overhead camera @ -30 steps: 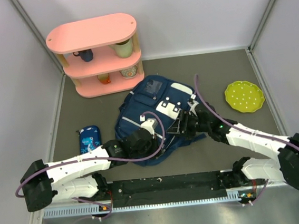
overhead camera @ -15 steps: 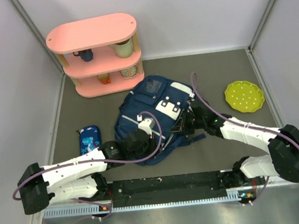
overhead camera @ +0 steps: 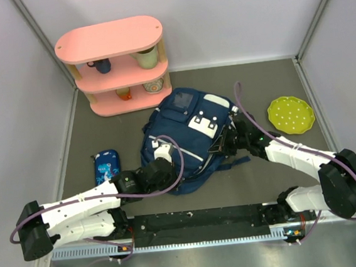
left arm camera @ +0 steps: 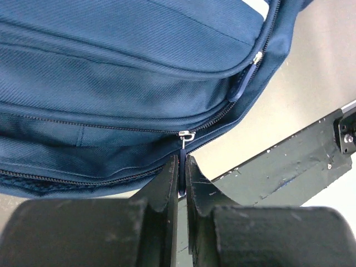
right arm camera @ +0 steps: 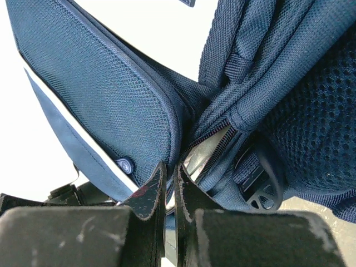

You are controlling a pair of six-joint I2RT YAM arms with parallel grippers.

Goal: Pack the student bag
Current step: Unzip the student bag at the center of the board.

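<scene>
Far left, a small bright-blue pencil case (overhead camera: 106,166) lies flat on the grey surface (overhead camera: 267,80), near the bag's left side but apart from it. Behind it at the back stands a pink three-tier oval shelf (overhead camera: 114,64) with cups on its lower tiers.

Your left jaws reach in at the near-left edge of the large navy blue fabric student bag (overhead camera: 188,142). In the left wrist view they are clamped on the dark zip pull (left arm camera: 183,153), which hangs from its metal slider down between the two tips. The closed zip line runs off to the left of that slider.

The bag lies flat at the middle of the surface, front face and white patches up. Its long axis runs near to far. The end with the paler blue pocket points at the shelf, and the rounded end faces the arm bases.

Your right jaws are at the bag's right side, pressed together. Their tips sit in the fold between a mesh front panel and a part-open zip showing pale lining (right arm camera: 203,156). You cannot tell whether any fabric is caught between them.

Far right, a lime-green dotted plate (overhead camera: 291,115) sits well apart from the bag.
</scene>
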